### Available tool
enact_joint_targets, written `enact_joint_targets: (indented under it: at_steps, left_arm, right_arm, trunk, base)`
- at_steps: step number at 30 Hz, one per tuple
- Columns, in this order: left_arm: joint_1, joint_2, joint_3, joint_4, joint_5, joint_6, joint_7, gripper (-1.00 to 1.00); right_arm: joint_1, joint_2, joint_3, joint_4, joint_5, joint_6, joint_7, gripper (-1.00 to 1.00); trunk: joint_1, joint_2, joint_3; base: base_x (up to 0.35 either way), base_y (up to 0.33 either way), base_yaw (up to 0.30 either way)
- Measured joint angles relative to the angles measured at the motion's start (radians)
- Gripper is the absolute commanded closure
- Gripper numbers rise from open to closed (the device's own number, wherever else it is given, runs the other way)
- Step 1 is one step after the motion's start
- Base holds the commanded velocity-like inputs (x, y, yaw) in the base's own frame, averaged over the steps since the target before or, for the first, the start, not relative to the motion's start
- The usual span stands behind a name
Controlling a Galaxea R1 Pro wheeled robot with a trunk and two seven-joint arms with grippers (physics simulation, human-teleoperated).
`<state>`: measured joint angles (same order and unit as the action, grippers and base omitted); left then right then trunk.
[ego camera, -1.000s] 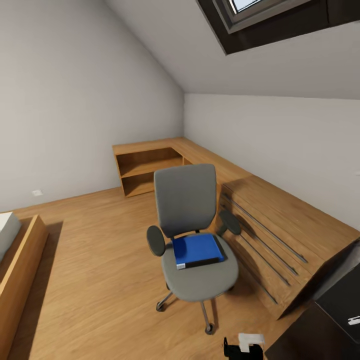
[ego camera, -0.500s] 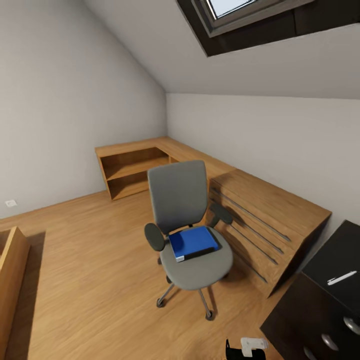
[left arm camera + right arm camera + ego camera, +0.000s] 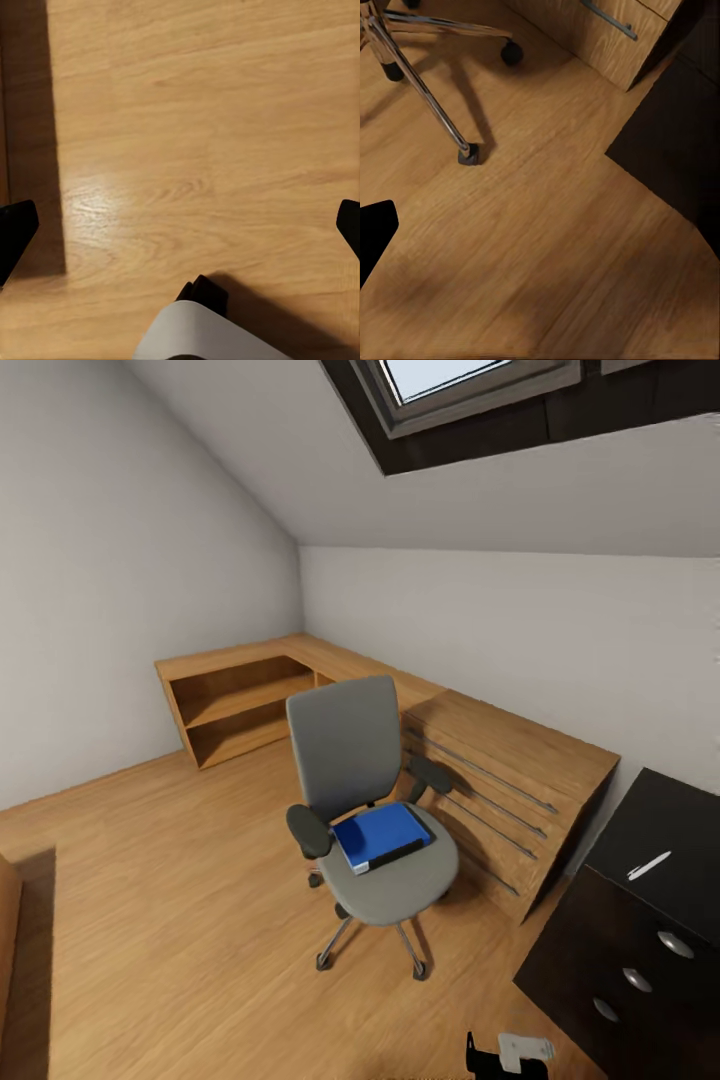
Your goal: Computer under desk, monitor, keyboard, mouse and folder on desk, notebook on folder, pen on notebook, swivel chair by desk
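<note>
chair point(image 3: 372, 830) stands on wood floor point(image 3: 180, 920) beside low oak drawers point(image 3: 500, 780) | blue folder point(image 3: 380, 836) lies flat on its seat | white pen point(image 3: 648, 865) lies on black desk point(image 3: 670, 840) above the knobbed drawers | left gripper point(image 3: 180, 225) fingers wide apart, empty, over floor | right gripper fingers: cannot tell how far open

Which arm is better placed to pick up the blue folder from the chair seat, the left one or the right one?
Probably the right. The right wrist view already shows the swivel chair base and castors close by, while the left wrist view shows bare floor. The folder lies on the seat, and the desk stands to the robot's right.
</note>
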<state>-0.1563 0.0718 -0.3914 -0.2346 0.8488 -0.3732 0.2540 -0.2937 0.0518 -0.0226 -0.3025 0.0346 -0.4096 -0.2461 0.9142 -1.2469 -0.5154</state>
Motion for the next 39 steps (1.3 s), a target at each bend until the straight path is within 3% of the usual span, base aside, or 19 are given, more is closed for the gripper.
enact_joint_targets:
  at_steps: [7,18,33,36,37,39]
  left_arm:
    - [0.000,0.000,0.000,0.000,0.000,0.001,0.000,-1.00]
    - [0.000,0.000,0.000,0.000,0.000,0.000,0.000,-1.00]
    - [0.000,-0.003,-0.002,0.001,-0.001,0.000,-0.001,-1.00]
    - [0.000,-0.003,-0.001,0.001,-0.001,-0.001,-0.001,-1.00]
    - [0.000,-0.003,-0.002,0.001,-0.002,-0.003,-0.001,-1.00]
    - [0.000,-0.003,-0.002,0.001,-0.002,-0.004,-0.001,-1.00]
  right_arm:
    - [0.000,0.000,-0.026,0.005,0.000,-0.049,0.000,-1.00]
    - [0.000,0.002,-0.030,0.010,-0.001,-0.085,0.000,-1.00]
    - [0.000,0.001,-0.032,0.009,0.000,-0.100,-0.001,-1.00]
    - [0.000,0.001,-0.029,0.010,0.002,-0.150,0.000,-1.00]
    - [0.000,0.001,-0.029,0.024,0.003,-0.223,0.000,-1.00]
    - [0.000,0.001,-0.030,0.031,0.003,-0.233,0.000,-1.00]
  trunk:
    - [0.000,0.000,0.000]
    - [0.000,0.000,-0.005]
    - [0.000,0.000,-0.007]
    - [0.000,0.000,-0.007]
    - [0.000,0.000,-0.007]
    - [0.000,0.000,-0.007]
  base:
    - [0.041,0.261,-0.099]
    - [0.114,0.283,-0.015]
    - [0.213,0.001,-0.001]
    - [0.021,-0.008,0.000]
    - [0.002,-0.001,0.000]
    - [0.001,0.000,0.000]
